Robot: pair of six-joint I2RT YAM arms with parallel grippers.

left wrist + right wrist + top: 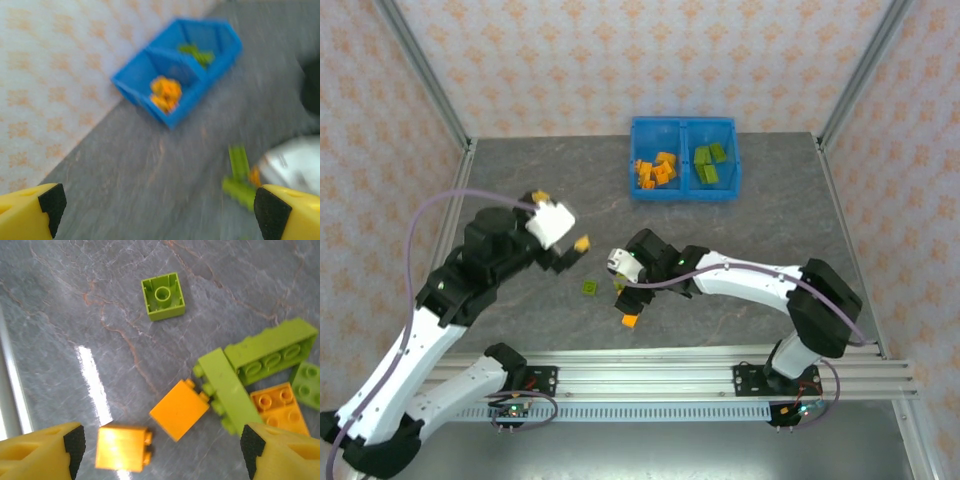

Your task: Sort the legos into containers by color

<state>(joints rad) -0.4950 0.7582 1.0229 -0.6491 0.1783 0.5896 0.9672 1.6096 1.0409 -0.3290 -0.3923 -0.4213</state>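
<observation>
The blue bin [682,190] stands at the table's far side; its left compartment holds orange legos [655,170], its right one green legos [710,163]. My left gripper [561,220] hovers open over the left-middle of the table, empty; its blurred wrist view shows the bin [131,82] ahead and green legos [239,180] to the right. My right gripper [162,447] hangs open above a loose pile: two orange bricks [122,447] [179,409] lie between its fingers [74,442], with green oblongs [227,390] [272,350] and an orange square [277,407] to the right. A green square [163,296] lies apart.
From above, a green brick [589,288] and an orange brick [629,320] lie beside the right gripper [625,285], close to the metal rail [650,372] at the near edge. Papered walls close the table on three sides.
</observation>
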